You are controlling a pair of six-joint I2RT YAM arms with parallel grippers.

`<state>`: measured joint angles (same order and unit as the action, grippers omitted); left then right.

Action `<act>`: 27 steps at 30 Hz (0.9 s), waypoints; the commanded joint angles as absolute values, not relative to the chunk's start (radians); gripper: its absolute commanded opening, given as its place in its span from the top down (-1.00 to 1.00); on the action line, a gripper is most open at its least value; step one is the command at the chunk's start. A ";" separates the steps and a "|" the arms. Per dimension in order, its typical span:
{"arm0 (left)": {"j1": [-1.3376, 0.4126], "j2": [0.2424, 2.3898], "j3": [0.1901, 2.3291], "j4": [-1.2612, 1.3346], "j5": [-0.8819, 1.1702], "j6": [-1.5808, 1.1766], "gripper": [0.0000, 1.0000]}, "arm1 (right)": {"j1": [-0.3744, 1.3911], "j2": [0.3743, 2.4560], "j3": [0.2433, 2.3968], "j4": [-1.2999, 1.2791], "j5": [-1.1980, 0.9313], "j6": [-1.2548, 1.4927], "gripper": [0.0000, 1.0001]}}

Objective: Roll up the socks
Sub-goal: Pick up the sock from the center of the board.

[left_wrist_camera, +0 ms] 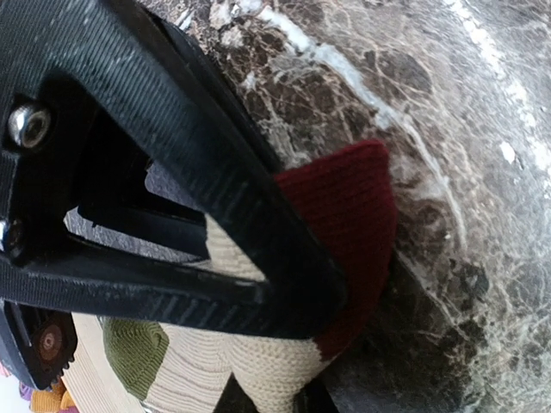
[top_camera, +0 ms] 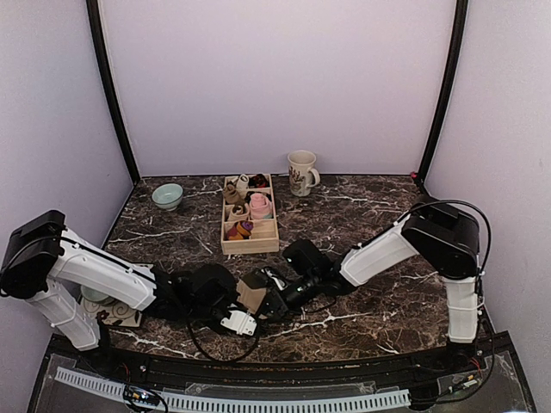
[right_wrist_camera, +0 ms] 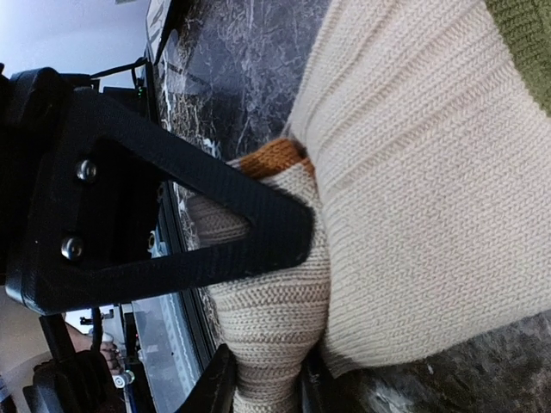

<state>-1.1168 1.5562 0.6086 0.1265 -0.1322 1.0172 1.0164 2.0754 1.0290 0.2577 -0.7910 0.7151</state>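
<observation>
One beige sock [top_camera: 252,294] lies on the marble table between the two arms. In the left wrist view this sock [left_wrist_camera: 258,370] shows a dark red patch [left_wrist_camera: 344,206] and a green patch [left_wrist_camera: 133,353]. My left gripper [left_wrist_camera: 293,366] is shut on a beige fold of it, close to the tabletop. From the right, my right gripper [right_wrist_camera: 275,331] is opening around another bulging beige fold of the sock [right_wrist_camera: 413,172], which fills the gap between its fingers; an orange-brown bit [right_wrist_camera: 274,157] peeks out. Seen from above, the left gripper [top_camera: 243,299] and the right gripper [top_camera: 272,297] almost meet.
A wooden compartment tray [top_camera: 250,248] stands behind the grippers, holding a pink bundle [top_camera: 260,206] and other small bundles. A mug [top_camera: 301,172] is at the back, a green bowl [top_camera: 167,196] at back left. A patterned card [top_camera: 120,314] lies under the left arm.
</observation>
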 commanded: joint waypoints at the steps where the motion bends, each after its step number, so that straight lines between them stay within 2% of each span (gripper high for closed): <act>1: -1.117 1.600 0.605 0.015 -0.098 0.986 1.00 | 1.030 2.089 0.969 0.057 -0.655 0.671 0.48; 2: -1.117 1.597 0.602 0.013 -0.097 0.987 1.00 | 1.027 2.079 0.965 0.054 -0.640 0.668 0.30; 3: -1.116 1.596 0.598 0.010 -0.094 0.994 1.00 | 1.025 2.067 0.967 0.038 -0.620 0.651 0.00; 4: -1.117 1.595 0.589 0.014 -0.096 1.002 1.00 | 1.025 2.051 0.973 0.015 -0.584 0.634 -0.10; 5: -1.117 1.592 0.577 0.025 -0.098 1.014 1.00 | 1.022 2.040 0.977 -0.006 -0.563 0.623 -0.11; 14: -1.117 1.566 0.548 -0.004 -0.064 1.034 1.00 | 0.985 1.895 0.968 -0.140 -0.372 0.535 -0.11; 21: -1.117 1.550 0.540 -0.009 -0.062 1.034 1.00 | 0.977 1.883 1.105 -0.210 -0.290 0.469 -0.05; 23: -1.117 1.548 0.539 -0.002 -0.062 1.029 1.00 | 0.975 1.904 1.138 -0.174 -0.297 0.470 0.05; 27: -1.117 1.535 0.518 0.000 -0.056 1.026 1.00 | 0.973 1.983 1.226 -0.036 -0.371 0.514 0.48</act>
<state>-1.1164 1.5360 0.5800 0.1432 -0.0990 1.0286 0.9810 1.9087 1.1439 -0.1497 -0.3443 0.4995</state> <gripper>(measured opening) 0.113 0.338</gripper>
